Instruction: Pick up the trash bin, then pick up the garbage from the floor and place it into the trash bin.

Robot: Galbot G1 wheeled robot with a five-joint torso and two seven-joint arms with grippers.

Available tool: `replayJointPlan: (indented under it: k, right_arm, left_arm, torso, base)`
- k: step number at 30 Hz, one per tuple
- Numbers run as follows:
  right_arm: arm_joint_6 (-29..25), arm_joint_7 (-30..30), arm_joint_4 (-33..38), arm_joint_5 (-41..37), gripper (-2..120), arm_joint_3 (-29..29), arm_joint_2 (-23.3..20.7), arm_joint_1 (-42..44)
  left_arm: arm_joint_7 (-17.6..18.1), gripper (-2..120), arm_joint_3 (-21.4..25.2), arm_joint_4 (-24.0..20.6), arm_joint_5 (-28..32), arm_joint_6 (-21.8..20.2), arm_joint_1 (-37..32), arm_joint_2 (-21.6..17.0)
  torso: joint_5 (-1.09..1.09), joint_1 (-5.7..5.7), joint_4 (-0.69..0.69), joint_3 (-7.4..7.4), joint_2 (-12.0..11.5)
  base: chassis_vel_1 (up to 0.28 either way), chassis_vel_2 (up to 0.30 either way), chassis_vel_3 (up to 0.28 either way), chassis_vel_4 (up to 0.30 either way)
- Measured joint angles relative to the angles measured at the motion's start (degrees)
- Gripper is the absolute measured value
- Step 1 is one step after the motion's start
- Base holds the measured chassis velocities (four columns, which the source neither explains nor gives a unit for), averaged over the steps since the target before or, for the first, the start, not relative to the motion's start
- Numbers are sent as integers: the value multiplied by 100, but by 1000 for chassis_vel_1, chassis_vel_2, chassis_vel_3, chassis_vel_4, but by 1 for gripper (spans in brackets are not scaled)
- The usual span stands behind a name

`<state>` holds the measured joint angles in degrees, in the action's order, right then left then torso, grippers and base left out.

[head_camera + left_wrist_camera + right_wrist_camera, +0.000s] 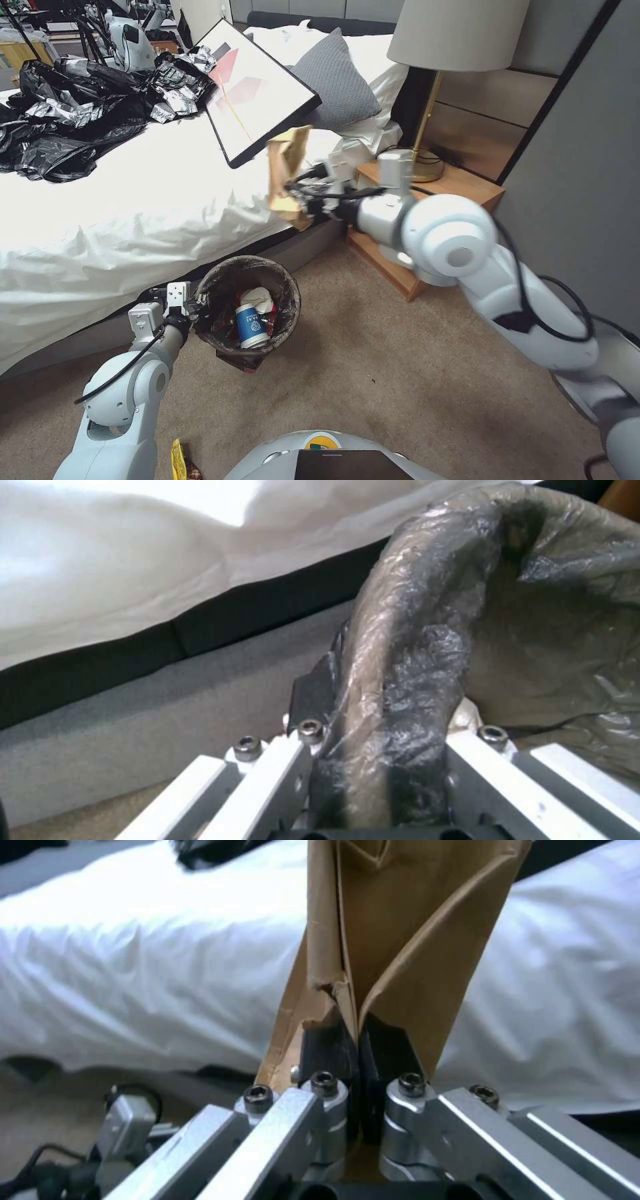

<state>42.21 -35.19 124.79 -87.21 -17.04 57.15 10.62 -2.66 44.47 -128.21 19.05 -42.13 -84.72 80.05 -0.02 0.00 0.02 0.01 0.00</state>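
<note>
- While the left pincer (195,308) clamps the bag-lined rim, the trash bin (248,313) hangs above the floor (373,373) beside the bed (133,220).
- Bin holds a blue-white cup (252,325) and what looks like white paper.
- Right pincer (301,193) is clenched on brown paper garbage (288,175), raised above the bin.
- 1 yellow wrapper (177,460) lies on the floor.

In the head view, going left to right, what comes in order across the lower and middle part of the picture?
Left end effector gripping the rim → trash bin → brown paper → right end effector holding it → nightstand.
</note>
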Motion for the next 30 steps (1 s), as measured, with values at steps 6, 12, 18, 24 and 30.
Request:
replayJointPlan:
  k: [6,12,18,24,30]
  right_arm:
    - [-1,9,-536,194,0,-1422,604,-87]
    - [-2,20,-859,456,0,-1984,759,230]
    - [-4,16,-1049,576,0,-2186,757,558]
    - [-6,38,-1274,577,0,-2143,795,794]
    - [-38,174,-1360,520,16,-2030,801,836]
  left_arm:
    - [-14,5,93,71,16,0,19,9]
    - [-20,5,130,118,39,-1,42,8]
    - [-21,5,130,151,50,0,73,15]
    - [-20,5,130,169,51,-1,82,25]
    - [-29,5,128,206,50,-1,87,29]
  torso:
    - [0,0,0,0,0]
    - [1,0,-1,0,0]
    - [2,0,-3,-1,0]
    - [2,0,-2,-1,0]
    - [2,0,-2,-1,0]
  base:
    - [0,0,0,0]
    - [0,0,0,0]
    - [0,0,0,0]
    - [0,0,0,0]
    - [0,0,0,0]
